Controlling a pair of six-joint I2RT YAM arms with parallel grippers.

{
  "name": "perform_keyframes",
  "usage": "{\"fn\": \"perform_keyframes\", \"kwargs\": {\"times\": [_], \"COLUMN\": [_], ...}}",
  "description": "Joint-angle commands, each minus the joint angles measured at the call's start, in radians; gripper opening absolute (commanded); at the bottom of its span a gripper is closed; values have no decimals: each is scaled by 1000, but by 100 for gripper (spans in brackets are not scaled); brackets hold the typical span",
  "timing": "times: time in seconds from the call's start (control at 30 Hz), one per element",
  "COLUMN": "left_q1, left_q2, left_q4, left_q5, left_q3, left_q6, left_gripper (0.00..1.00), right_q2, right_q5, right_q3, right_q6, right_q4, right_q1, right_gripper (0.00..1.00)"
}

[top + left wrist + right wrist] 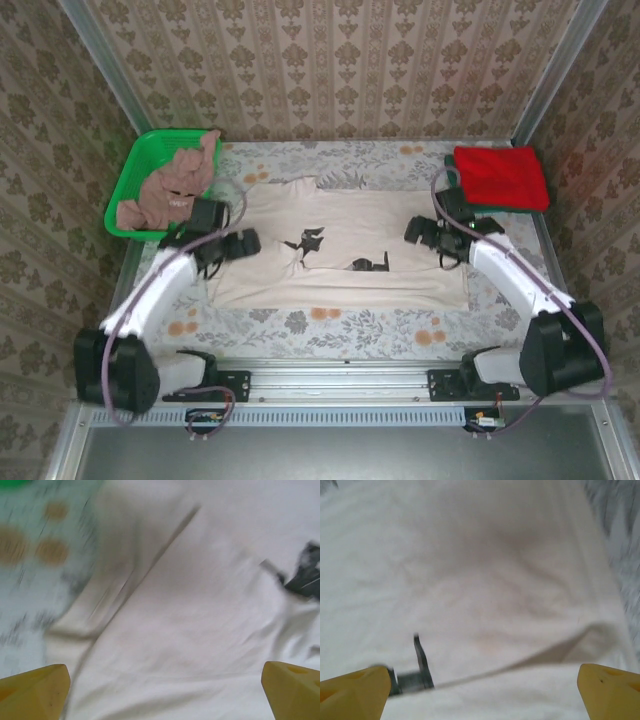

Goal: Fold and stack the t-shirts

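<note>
This is a robotics lab cell dressed up as a home laundry corner. The walls (330, 60) are flat panels of damask-patterned wallpaper held in bare aluminium posts (100, 55), not room walls. A floral cloth (300, 322) covers the surface like a household tablecloth. Along its near edge runs a metal rail (340, 385) that carries the bases of two robot arms, the left arm (150, 295) and the right arm (515, 275), with loose cables (595, 370). The domestic props are a green mesh basket (128, 180) of clothes, a spread cream t-shirt (350, 215) and a folded red t-shirt (500, 175).
</note>
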Motion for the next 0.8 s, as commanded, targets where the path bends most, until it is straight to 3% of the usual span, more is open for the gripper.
{"fn": "perform_keyframes", "kwargs": {"times": [0.0,0.1,0.23,0.4,0.6,0.77], "left_q1": [-17,-4,-5,-2,1,37], "left_q2": [227,490,845,1147,1254,1244], "left_q4": [88,41,-105,-227,-223,-190], "left_q5": [-7,37,36,67,112,141], "left_q3": [221,527,976,1345,1386,1290], "left_q6": [127,185,254,280,298,270], "left_gripper": [100,99,92,92,92,79], "right_q2": [136,285,493,681,812,894], "right_q5": [119,106,99,29,39,86], "right_q3": [129,270,473,651,786,881], "right_q6": [-106,-153,-197,-230,-237,-237], "right_q4": [-33,-64,-119,-139,-178,-214], "right_q1": [-44,-99,-144,-157,-156,-158], "right_gripper": [96,93,89,84,78,78]}}
